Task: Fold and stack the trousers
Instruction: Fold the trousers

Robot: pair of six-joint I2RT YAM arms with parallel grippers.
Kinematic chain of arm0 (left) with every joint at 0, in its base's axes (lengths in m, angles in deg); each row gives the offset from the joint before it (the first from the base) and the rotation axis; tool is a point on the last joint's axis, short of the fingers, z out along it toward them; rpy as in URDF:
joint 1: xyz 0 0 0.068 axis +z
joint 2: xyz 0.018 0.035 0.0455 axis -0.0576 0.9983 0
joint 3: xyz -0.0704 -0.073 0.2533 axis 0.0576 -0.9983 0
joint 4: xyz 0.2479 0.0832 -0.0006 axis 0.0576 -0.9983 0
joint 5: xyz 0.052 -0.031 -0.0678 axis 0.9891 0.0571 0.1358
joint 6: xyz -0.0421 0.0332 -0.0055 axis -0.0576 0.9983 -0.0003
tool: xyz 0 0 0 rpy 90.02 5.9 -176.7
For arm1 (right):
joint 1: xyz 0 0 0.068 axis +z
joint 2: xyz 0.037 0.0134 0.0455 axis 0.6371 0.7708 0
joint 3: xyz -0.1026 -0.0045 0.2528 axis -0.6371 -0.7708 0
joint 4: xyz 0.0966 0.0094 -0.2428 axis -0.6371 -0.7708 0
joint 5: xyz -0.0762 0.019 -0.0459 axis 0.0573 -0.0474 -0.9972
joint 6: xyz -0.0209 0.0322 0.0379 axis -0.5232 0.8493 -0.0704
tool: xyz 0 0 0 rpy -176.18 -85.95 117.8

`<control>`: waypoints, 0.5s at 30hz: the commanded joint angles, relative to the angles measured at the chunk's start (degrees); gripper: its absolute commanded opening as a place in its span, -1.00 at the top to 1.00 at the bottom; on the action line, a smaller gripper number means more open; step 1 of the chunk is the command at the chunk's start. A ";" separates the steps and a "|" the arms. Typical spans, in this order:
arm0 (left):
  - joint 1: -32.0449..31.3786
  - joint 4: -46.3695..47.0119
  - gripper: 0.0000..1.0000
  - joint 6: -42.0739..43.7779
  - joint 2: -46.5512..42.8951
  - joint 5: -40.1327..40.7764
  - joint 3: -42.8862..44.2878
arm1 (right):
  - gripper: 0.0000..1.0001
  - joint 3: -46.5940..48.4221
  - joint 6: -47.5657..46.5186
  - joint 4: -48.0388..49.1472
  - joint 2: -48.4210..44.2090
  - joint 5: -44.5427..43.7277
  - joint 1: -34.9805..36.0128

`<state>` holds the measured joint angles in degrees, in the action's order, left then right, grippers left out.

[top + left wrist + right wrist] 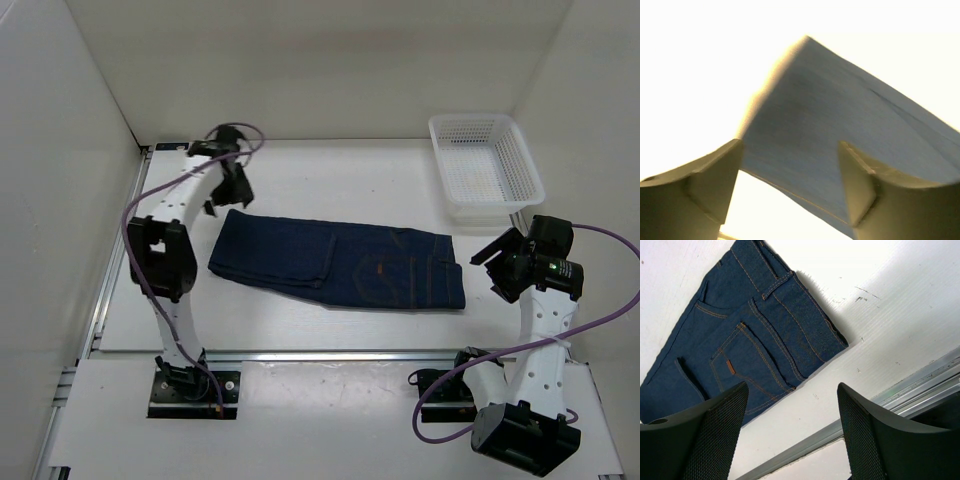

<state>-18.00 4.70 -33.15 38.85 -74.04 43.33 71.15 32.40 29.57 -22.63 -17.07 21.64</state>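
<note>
While the left gripper hangs, fingers apart, just over the leg end of the folded trousers, their length runs toward the right gripper, likewise apart and empty, beside the waistband.

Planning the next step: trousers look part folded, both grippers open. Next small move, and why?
Probably lower the left gripper onto the leg-end corner beneath it and close, ready to fold toward the waist. The trousers lie flat in a long strip. The right gripper hangs open beside the waist end, holding nothing, and the left wrist view shows that corner between its open jaws.
</note>
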 commanded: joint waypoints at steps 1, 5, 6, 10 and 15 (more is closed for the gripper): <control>6.16 0.83 -0.81 4.34 -2.87 -1.70 -4.77 | -0.54 0.42 -1.17 0.41 -0.67 0.00 0.18; 11.70 2.77 -1.00 6.72 0.55 -4.52 -7.86 | -0.54 0.42 -1.17 0.41 -0.67 -0.53 0.18; 12.32 3.64 -1.00 8.90 1.17 -6.52 -7.86 | -0.54 0.42 -1.17 0.41 -0.67 -0.53 0.18; 12.33 4.27 -1.00 12.25 2.50 -10.22 -7.86 | -0.54 0.42 -1.17 0.41 -0.14 -0.53 0.18; 12.33 6.81 -1.00 13.93 0.66 -14.63 -9.08 | -0.54 0.42 -1.17 0.93 -0.14 0.00 0.18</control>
<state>-5.46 8.68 -21.83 42.83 -84.11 35.18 71.15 32.40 29.57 -22.61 -17.24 21.64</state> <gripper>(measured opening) 0.990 0.766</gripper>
